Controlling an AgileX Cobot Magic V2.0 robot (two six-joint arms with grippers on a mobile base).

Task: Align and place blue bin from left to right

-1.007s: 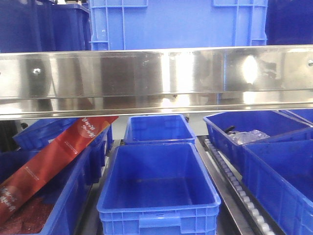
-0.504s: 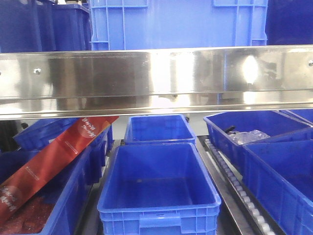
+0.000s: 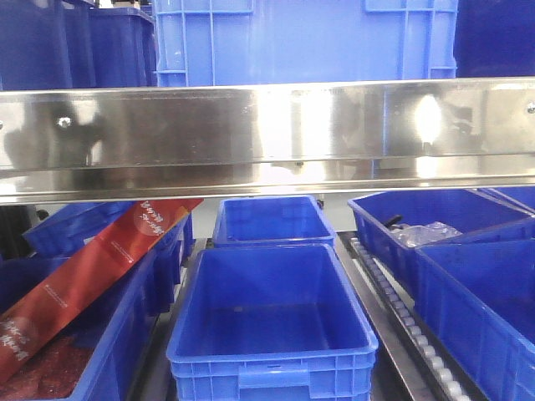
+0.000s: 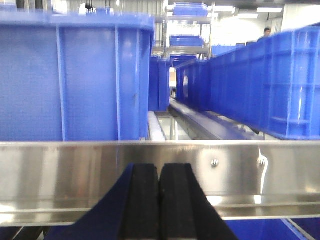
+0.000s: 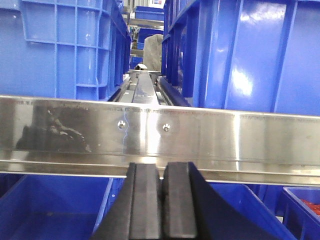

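The blue bin (image 3: 305, 42) is a large sky-blue crate with raised rib frames, standing on the upper shelf behind the steel rail (image 3: 267, 125). Neither gripper shows in the front view. In the left wrist view the blue bin (image 4: 75, 80) fills the upper right, above the rail. My left gripper (image 4: 159, 172) sits below and in front of that rail, shut with its pads together and nothing between them. In the right wrist view the blue bin's (image 5: 60, 45) ribbed corner is at the upper left. My right gripper (image 5: 162, 170) is also shut and empty, just below the rail.
Darker blue tubs (image 3: 272, 322) fill the lower shelf. One on the left holds a red carton (image 3: 92, 267), and one on the right holds clear packets (image 3: 426, 232). Dark blue bins (image 5: 250, 55) flank the crate on the upper shelf. A roller track (image 3: 401, 313) runs between the lower tubs.
The bins have not moved. A dark reflection has spread on the left part of the steel rail.
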